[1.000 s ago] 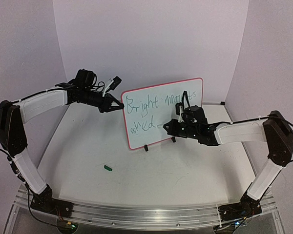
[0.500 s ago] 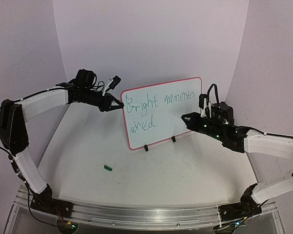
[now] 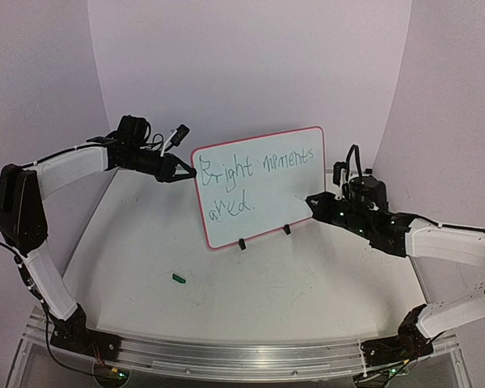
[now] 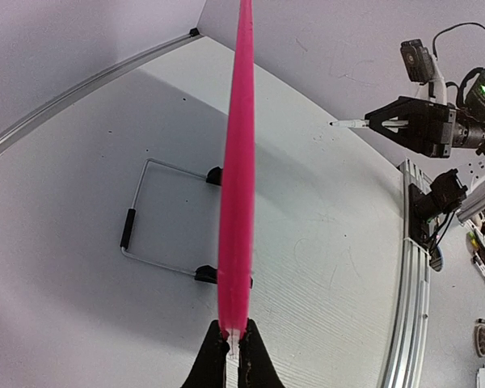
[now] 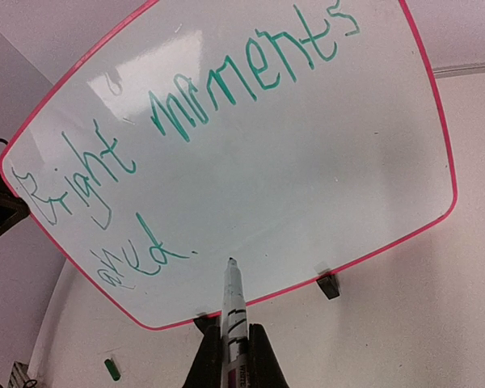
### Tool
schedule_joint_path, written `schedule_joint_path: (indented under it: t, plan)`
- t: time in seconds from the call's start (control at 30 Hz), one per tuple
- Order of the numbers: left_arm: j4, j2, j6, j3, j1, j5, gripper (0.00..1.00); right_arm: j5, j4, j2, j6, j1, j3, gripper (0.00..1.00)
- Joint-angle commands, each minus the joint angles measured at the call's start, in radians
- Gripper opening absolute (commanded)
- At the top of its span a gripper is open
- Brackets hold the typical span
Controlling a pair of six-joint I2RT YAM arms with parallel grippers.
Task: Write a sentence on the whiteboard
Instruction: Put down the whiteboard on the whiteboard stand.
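The whiteboard stands upright on two black clip feet, white with a red-pink rim, with green writing "Bright moments" and "ared." on it. My left gripper is shut on its left edge; in the left wrist view the rim runs edge-on up from my left gripper. My right gripper is shut on a white marker, tip pointing at the whiteboard, a short way off its lower part. The marker also shows in the left wrist view.
A small green marker cap lies on the table in front of the board, also seen in the right wrist view. A wire stand props the board from behind. Purple walls close in behind and at both sides.
My right arm pulled back from the board's lower middle to its right side with the marker. My left gripper shifted the board slightly left and turned it.
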Motion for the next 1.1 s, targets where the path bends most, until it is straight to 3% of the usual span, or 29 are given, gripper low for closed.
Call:
schedule_joint_path:
  t: [0.0, 0.27, 0.87, 1.07]
  plan:
    - [-0.026, 0.017, -0.009, 0.018, 0.01, 0.049, 0.01, 0.036, 0.012, -0.045, -0.013, -0.003, -0.011, 0.0]
    - [-0.023, 0.014, -0.008, 0.014, 0.011, 0.036, 0.14, 0.043, 0.002, -0.068, -0.026, -0.004, -0.015, 0.0]
    - [-0.03, -0.01, 0.028, -0.001, 0.031, 0.002, 0.64, 0.063, -0.002, -0.112, -0.032, -0.004, -0.03, 0.0]
    - [-0.017, -0.078, 0.069, -0.031, 0.032, -0.128, 0.77, 0.058, -0.014, -0.142, -0.059, -0.003, -0.035, 0.0]
